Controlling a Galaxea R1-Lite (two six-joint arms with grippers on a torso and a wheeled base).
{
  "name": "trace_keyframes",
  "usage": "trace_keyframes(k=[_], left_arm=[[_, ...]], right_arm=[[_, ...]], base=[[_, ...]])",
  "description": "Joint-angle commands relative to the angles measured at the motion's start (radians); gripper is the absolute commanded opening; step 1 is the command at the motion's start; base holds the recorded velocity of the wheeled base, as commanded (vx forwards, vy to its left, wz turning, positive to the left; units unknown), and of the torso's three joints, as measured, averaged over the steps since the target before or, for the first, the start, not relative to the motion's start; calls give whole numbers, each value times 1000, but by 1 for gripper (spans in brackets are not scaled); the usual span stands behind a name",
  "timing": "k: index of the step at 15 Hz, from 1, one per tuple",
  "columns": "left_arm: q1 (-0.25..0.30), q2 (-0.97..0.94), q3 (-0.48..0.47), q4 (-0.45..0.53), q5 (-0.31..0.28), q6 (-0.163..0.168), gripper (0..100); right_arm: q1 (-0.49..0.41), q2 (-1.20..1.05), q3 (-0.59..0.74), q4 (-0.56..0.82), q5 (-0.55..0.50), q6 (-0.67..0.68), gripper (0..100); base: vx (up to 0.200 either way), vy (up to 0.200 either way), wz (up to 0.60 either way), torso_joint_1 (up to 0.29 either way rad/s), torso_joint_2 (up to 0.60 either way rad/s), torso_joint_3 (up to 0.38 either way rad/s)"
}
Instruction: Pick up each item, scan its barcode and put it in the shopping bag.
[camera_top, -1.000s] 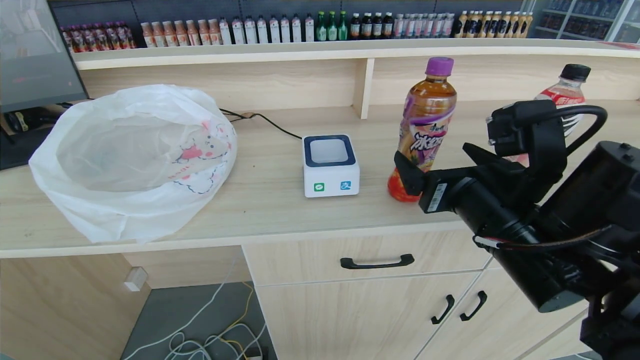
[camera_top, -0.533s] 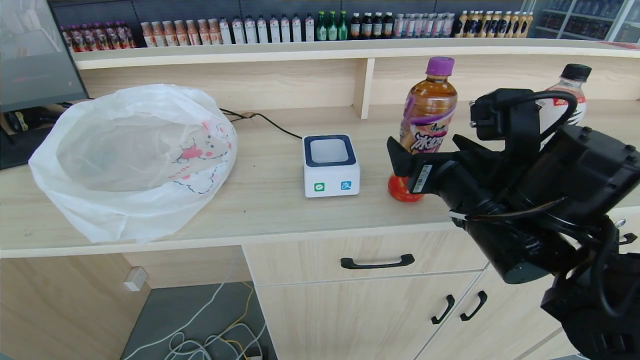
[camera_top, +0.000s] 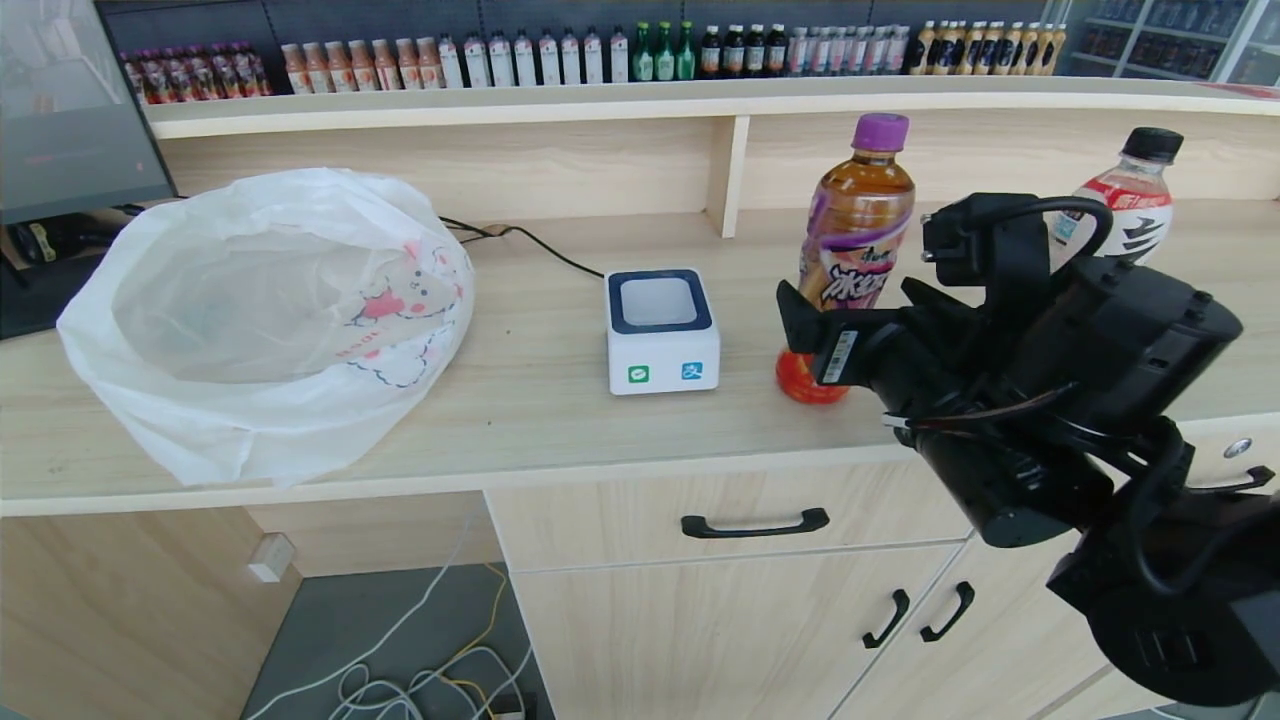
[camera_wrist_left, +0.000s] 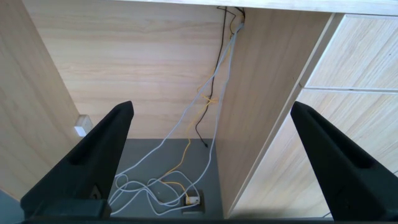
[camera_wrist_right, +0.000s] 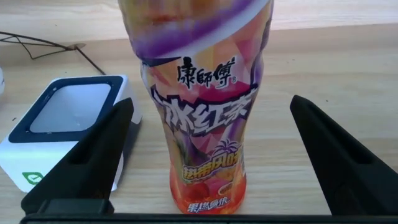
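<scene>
While spread wide, right tool (camera_wrist_right: 208, 106) flanks purple-capped bottle (camera_top: 856, 225), not touching, left tool (camera_wrist_left: 211, 109) spread, empty.

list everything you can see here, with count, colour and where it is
shopping bag: 1, translucent white with pink print, left part of the counter, mouth open
scanner: 1, white with dark blue frame, middle of the counter
purple-capped bottle: 1, orange-brown drink, upright, right of the scanner
black-capped bottle: 1, clear with red and white label, upright, far right
counter: 1, light wood, under all these items
shelf bottles: many, mixed colours, row on the back shelf
floor cables: several, white and yellow, below the counter
right gripper: 1, black, open, facing the purple-capped bottle
left gripper: 1, black, open, below the counter top, above the floor cables
</scene>
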Motion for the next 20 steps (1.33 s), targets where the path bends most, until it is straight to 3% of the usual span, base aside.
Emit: trace_keyframes(k=[1, 6, 20], left_arm=[[0, 0, 0, 0, 0, 0, 100], [0, 0, 0, 0, 0, 0, 100], [0, 0, 0, 0, 0, 0, 100]], right_arm=[[-4, 23, -13, -2, 12, 1, 100], [-27, 66, -69, -2, 44, 1, 100], [-117, 83, -68, -2, 159, 0, 100]], base=[[0, 0, 0, 0, 0, 0], [0, 0, 0, 0, 0, 0], [0, 0, 0, 0, 0, 0]])
